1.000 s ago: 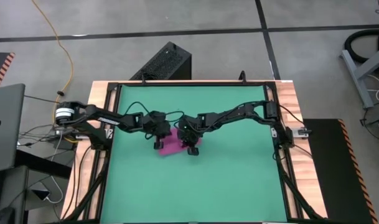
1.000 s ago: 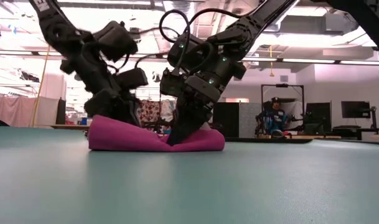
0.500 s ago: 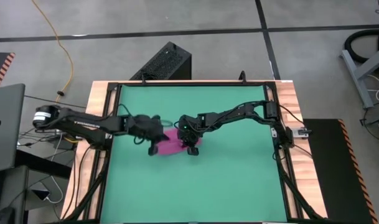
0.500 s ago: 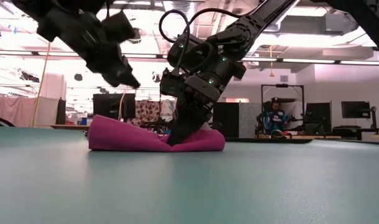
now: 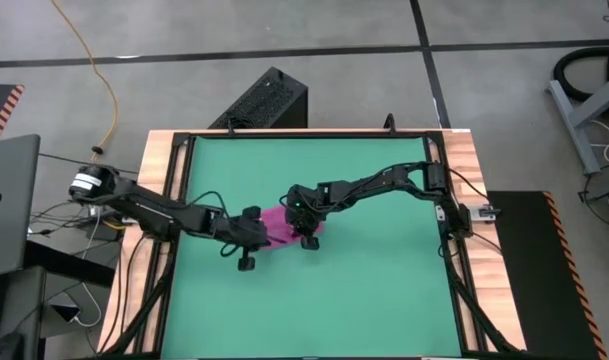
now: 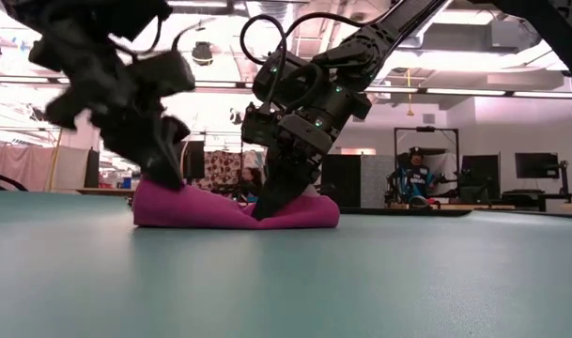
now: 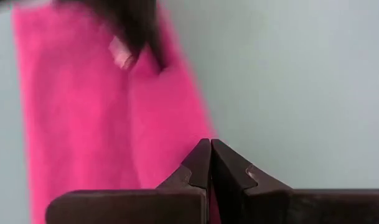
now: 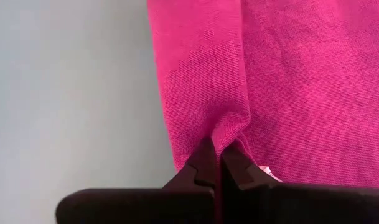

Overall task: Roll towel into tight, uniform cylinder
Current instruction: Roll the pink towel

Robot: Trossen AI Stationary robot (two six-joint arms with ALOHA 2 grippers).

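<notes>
Towel [image 8: 289, 81] soft knit cloth; mat [image 5: 384, 290] smooth, matt green.

Grey concrete floor [image 5: 284, 35], ceiling strip lights [image 6: 473, 91]

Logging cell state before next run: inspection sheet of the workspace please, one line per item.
Surface: green mat in a wooden-edged frame, flat.
Job's things: magenta-pink soft cloth towel lies as a low folded strip, not a tight roll.
Clutter: nothing seen on the mat.
Grippers: left gripper shut, empty, at the towel's edge; right gripper shut, pinching a towel fold.
Cables: yellow cord on the floor; black leads along both arms.
Surroundings: seated person far behind; black box beyond the table.
</notes>
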